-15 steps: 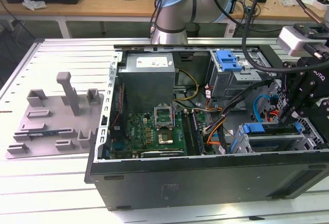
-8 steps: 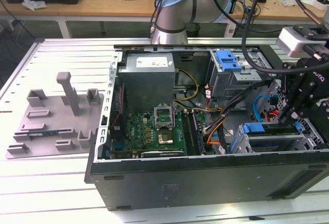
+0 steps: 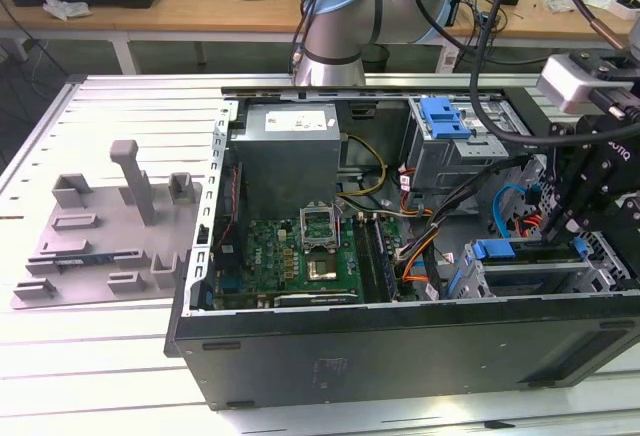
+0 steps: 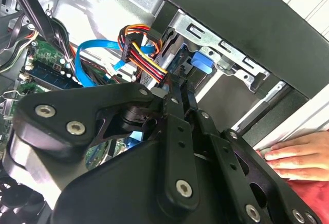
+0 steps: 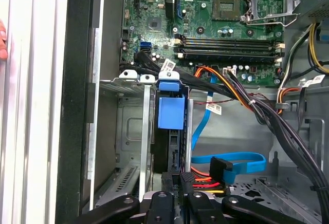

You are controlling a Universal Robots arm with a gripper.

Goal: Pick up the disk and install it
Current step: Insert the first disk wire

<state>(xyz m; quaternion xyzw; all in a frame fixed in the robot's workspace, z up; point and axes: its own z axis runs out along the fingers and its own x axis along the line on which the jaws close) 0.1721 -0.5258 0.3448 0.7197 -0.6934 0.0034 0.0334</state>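
Hand (image 5: 180, 179) narrow, fingers (image 4: 178, 93) nearly together, tips at the near edge of the disk (image 5: 170, 115). Can't tell if they actually pinch it. The disk stands on edge straight ahead of the hand, in a slot of the metal drive cage (image 5: 128, 131), with its blue bracket at the far end. The cage slot beside it looks bare.

Red-yellow-black power wires (image 5: 204, 181) with a black plug crowd right beside the fingertips. A blue flat cable (image 5: 239, 158) loops just past them on the same side. Thick black cable bundle (image 5: 267, 116) runs a bit further out, between the hand and the motherboard (image 5: 205, 23), which lies beyond the cage on the case floor.

In the exterior view the open computer case (image 3: 400, 351) lies on its side on a slatted worktop (image 3: 100, 386). It holds the power supply (image 3: 288, 146) and a second cage with a blue bracket (image 3: 445, 116), both well away from the hand. A grey fixture plate (image 3: 110, 226) sits on the worktop far off, outside the case.

A person's hand (image 4: 295, 154) rests just outside the case wall, close to the robot's hand.
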